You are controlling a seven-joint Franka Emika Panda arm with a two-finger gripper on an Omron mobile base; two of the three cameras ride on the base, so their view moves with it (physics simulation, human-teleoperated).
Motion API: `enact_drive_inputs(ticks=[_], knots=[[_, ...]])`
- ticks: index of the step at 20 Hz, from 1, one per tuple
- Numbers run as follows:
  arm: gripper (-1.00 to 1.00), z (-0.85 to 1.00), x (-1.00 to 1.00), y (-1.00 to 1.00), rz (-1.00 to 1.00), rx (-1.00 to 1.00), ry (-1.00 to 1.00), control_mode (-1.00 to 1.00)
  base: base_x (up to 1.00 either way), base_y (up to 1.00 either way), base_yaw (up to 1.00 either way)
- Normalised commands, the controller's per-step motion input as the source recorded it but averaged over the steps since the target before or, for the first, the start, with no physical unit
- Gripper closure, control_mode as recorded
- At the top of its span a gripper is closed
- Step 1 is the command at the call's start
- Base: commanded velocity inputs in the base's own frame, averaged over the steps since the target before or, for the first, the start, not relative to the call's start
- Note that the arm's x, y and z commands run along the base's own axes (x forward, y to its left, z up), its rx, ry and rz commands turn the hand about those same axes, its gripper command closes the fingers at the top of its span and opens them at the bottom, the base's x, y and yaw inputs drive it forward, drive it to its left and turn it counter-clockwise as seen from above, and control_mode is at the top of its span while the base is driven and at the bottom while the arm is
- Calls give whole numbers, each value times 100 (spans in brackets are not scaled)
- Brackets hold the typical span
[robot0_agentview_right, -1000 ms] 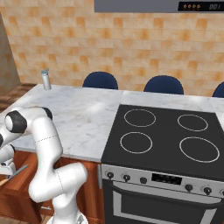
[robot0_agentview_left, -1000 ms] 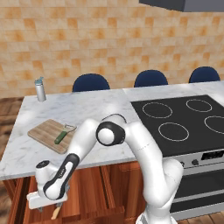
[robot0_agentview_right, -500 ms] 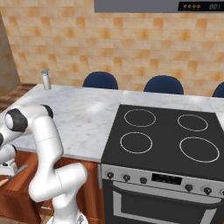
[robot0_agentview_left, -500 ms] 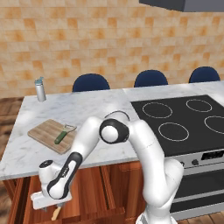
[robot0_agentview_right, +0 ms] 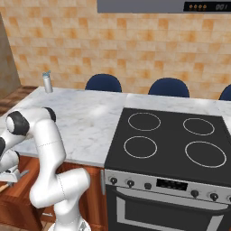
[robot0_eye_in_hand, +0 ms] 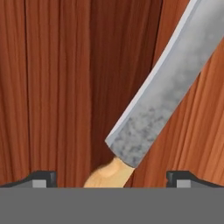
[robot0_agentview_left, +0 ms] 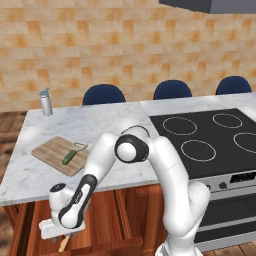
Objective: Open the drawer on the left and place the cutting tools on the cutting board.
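You get even, bright, rendered light in both base views, with no glare and no harsh highlights. On the marble surface (robot0_agentview_left: pixel 100 125) you see only soft, pale mottling and faint shading. Under its front edge the wooden cabinet fronts (robot0_agentview_left: pixel 125 215) sit in darker shade. Your base views are slightly soft and pixelated, with straight edges and no visible bending at the borders. In the hand view the knife (robot0_eye_in_hand: pixel 170 87) blade looks blurry and blotchy up close.
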Motion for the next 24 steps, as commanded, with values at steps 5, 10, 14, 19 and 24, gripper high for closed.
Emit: enact_drive_inputs(ticks=[5,10,14,19,24], knots=[[-100,-6,0,7,-3,0,-3,-100,0,0,0],[-100,-9,0,23,-8,-1,-4,-100,0,0,0],[-100,-31,-4,17,-9,-4,-1,-100,0,0,0],[-100,-40,-12,1,-7,-7,1,-100,0,0,0],[-100,-10,0,2,-2,-3,0,-100,0,0,0]])
